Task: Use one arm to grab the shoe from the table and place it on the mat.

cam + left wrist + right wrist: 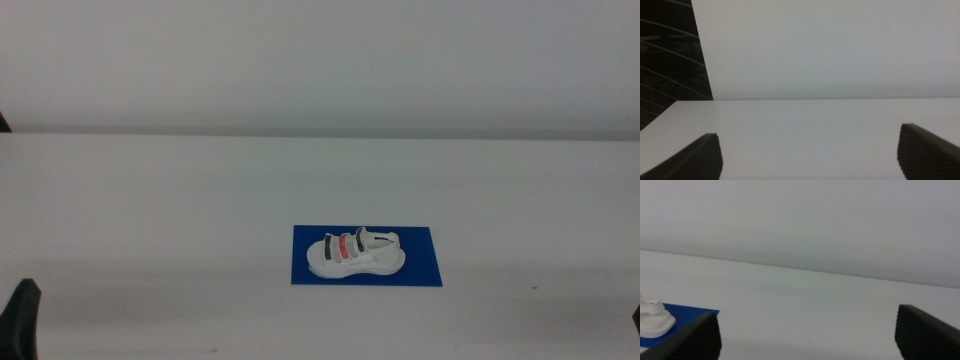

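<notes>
The white shoe (356, 253) with two black straps and a red one lies flat on the blue mat (420, 268), right of the table's middle and toward the front. No gripper touches it. My left gripper (20, 318) shows only as a dark tip at the bottom left edge; in its wrist view the left gripper (810, 152) is open over bare table. My right gripper (807, 332) is open too, and its view catches one end of the shoe (652, 320) on a corner of the mat (687, 314). The right arm is barely in the middle view.
The white table (150, 220) runs back to a pale wall. A dark area with thin curved lines (667, 60) lies beyond the table's left edge in the left wrist view.
</notes>
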Controlling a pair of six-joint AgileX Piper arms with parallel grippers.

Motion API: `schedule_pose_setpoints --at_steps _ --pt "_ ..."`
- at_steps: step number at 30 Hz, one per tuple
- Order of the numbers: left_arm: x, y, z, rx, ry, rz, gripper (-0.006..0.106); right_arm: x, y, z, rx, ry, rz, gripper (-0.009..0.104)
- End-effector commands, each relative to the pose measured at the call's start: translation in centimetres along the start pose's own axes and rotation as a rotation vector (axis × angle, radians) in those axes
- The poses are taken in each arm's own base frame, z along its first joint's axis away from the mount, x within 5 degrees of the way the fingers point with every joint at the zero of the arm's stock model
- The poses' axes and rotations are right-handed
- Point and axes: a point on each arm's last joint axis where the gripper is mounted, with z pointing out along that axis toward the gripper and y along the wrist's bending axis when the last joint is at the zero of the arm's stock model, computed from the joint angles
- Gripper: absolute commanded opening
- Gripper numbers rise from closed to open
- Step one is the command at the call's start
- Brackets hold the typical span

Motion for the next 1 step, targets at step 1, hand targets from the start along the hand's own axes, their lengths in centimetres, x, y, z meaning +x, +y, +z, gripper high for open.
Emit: schedule_pose_setpoints --at_steps 1 --pt "1.12 0.04 -0.07 0.000 -0.005 -0.001 0.094 1.17 0.17 0.03 0.001 -0.002 -0.002 0.093"
